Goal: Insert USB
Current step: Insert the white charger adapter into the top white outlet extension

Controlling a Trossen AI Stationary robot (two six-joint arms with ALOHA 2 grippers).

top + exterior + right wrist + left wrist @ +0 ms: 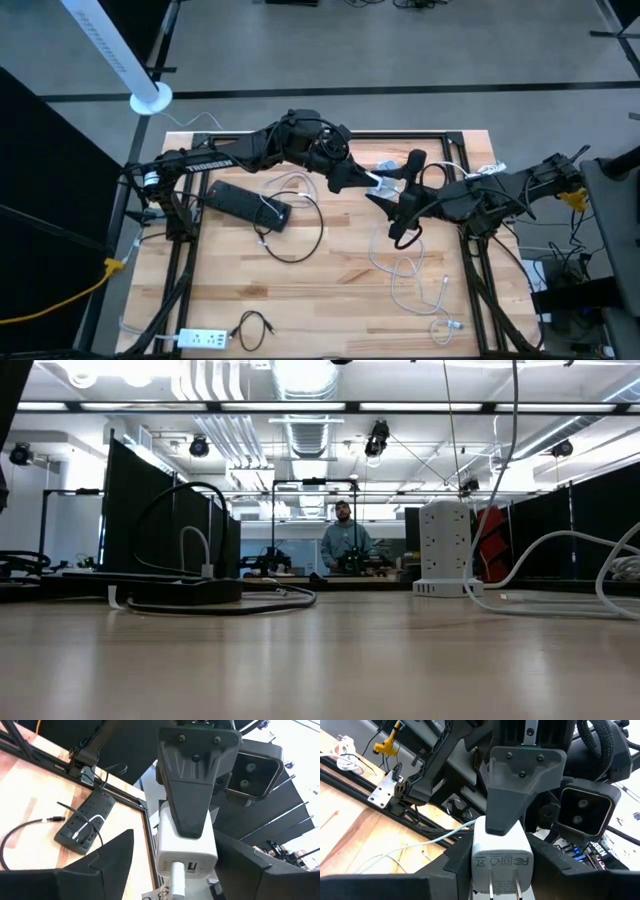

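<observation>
**White charger held mid-air between both hands**

White charger (186,847) hangs above the desk (330,300) centre, clenched by the left hand (372,180). The right hand (388,190) is still part open around the cable plug (176,879) already at its port. Judged best: keep the charger steady and push straight along the port axis. How deep the plug sits is hidden, and the low view shows neither hand.

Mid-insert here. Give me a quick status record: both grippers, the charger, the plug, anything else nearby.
left gripper: centre of the workspace, fingers closed on the white cube wall charger, prongs toward its wrist camera
right gripper: facing it, right at the charger
white USB plug: at the charger's port face; seating depth unclear
black power strip: lying flat beneath the left arm
</observation>
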